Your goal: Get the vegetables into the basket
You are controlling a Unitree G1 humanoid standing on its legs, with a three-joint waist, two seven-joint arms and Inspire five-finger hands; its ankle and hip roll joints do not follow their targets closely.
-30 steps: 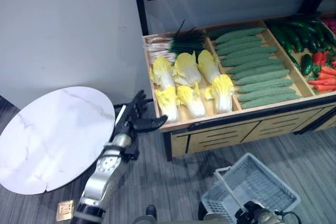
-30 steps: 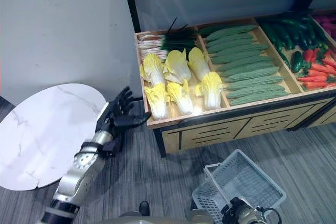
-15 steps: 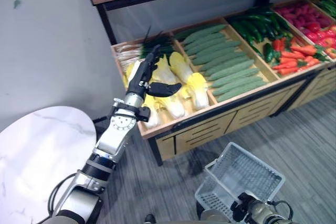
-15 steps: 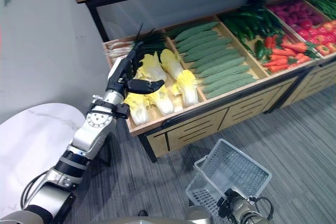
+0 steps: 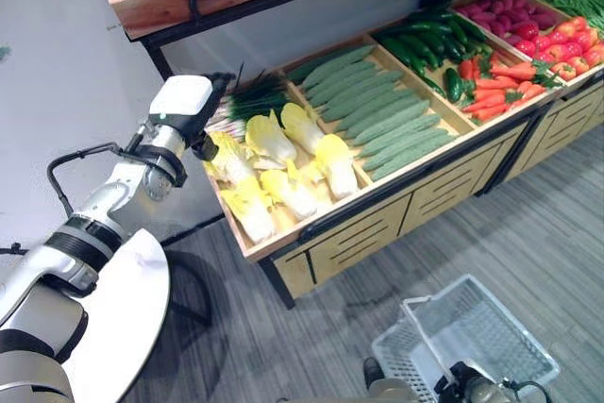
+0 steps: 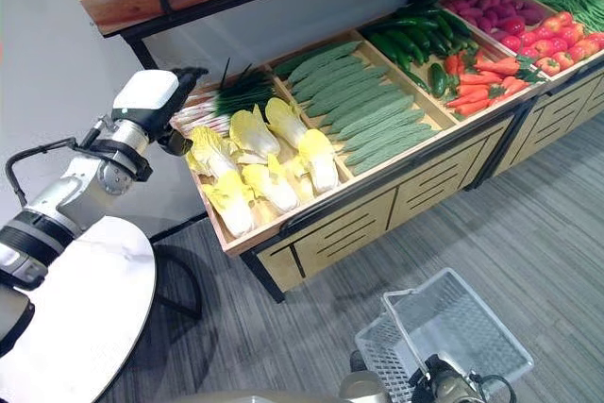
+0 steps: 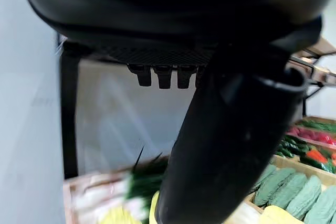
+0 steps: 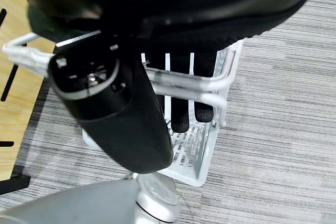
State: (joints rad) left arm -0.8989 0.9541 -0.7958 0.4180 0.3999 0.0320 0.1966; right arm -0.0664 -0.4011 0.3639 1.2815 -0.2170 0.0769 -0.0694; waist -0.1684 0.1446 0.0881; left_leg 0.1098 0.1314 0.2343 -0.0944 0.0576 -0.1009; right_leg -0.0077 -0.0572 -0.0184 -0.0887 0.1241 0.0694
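Yellow-leaved cabbages (image 5: pixel 283 162) are lying in the left compartment of the wooden display stand (image 5: pixel 283 243), beside green onions (image 5: pixel 250 99) and cucumbers (image 5: pixel 377 115). The left hand (image 5: pixel 209 143) is hovering at that compartment's rear corner; its wrist view shows a row of fingertips and the thumb with nothing held, and the hand is fully open. The right hand (image 8: pixel 178 106) is gripping the white basket (image 6: pixel 453 337) by its handle, low over the floor. For a clean pick, the left hand should be descending onto one cabbage's middle, fingers spread around its bulk.

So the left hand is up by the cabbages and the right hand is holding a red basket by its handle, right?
Not quite: the basket is white, not red, as the right eye view shows. The left hand is up by the cabbages, and the right hand grips the basket's handle.
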